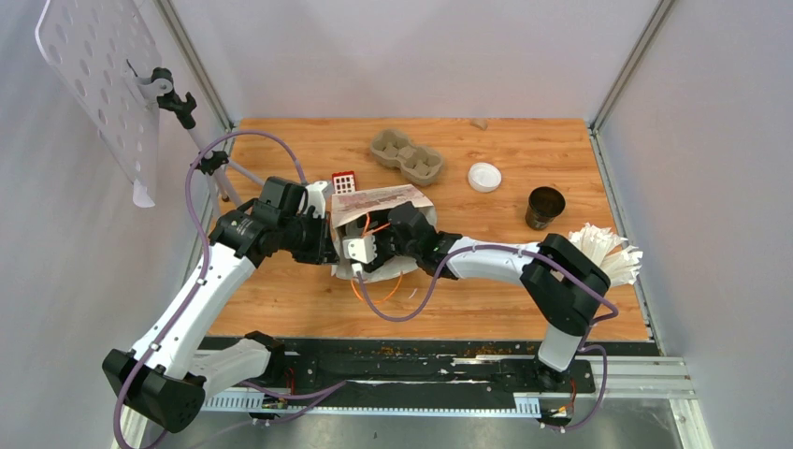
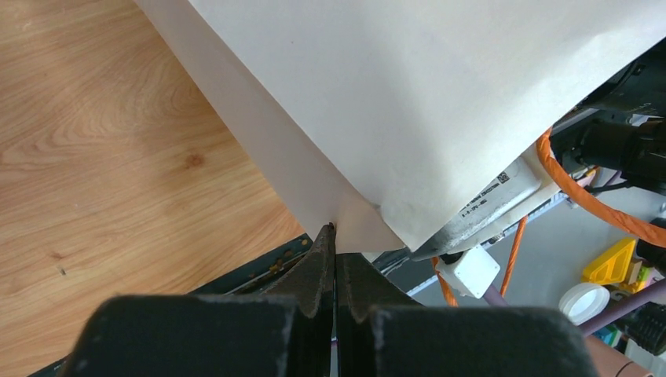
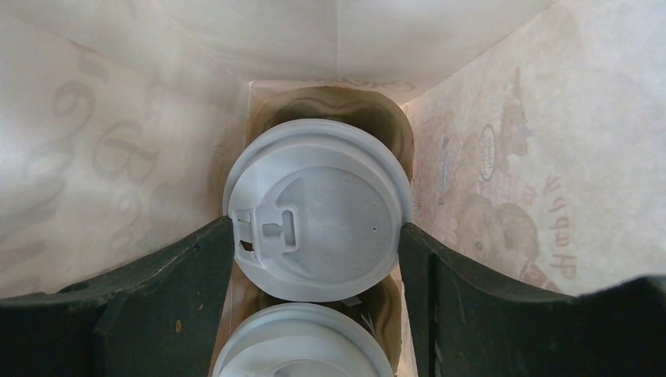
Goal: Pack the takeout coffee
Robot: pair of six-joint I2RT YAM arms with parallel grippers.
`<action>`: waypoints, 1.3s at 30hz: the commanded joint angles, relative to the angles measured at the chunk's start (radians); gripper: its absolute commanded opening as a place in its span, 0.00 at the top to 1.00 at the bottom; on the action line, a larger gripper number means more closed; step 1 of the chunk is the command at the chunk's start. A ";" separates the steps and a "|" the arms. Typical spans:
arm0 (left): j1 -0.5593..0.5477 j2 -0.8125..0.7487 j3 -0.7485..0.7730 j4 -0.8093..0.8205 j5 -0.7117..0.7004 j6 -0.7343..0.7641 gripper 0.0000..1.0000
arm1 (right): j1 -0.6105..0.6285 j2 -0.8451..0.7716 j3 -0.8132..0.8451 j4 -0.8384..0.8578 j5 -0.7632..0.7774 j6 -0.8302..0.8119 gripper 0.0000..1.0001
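A white printed paper bag lies open at the table's middle. My left gripper is shut on the bag's edge and holds it. My right gripper is inside the bag, its two fingers pressed against the sides of a takeout cup's white lid. A second lidded cup sits in the bag just below it. On the table to the right stand a dark cup without a lid and a loose white lid.
A grey-brown pulp cup tray lies at the back. A small red and white box stands by the bag. A holder of white sticks sits at the right edge behind my right arm. An orange cable loops near the bag.
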 commanded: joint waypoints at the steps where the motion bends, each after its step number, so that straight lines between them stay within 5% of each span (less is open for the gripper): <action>1: -0.005 -0.023 -0.011 0.013 0.041 -0.020 1.00 | -0.002 0.018 0.067 -0.019 0.018 0.032 0.29; 20: -0.005 0.000 -0.030 0.038 0.015 -0.031 1.00 | 0.013 0.059 0.140 -0.006 0.028 0.151 0.31; 31: -0.004 0.013 0.040 0.023 -0.141 -0.038 0.65 | 0.012 0.061 0.165 0.023 0.037 0.226 0.34; 39: -0.004 0.028 0.048 0.071 -0.168 -0.053 0.50 | 0.006 0.050 0.178 0.003 0.023 0.247 0.35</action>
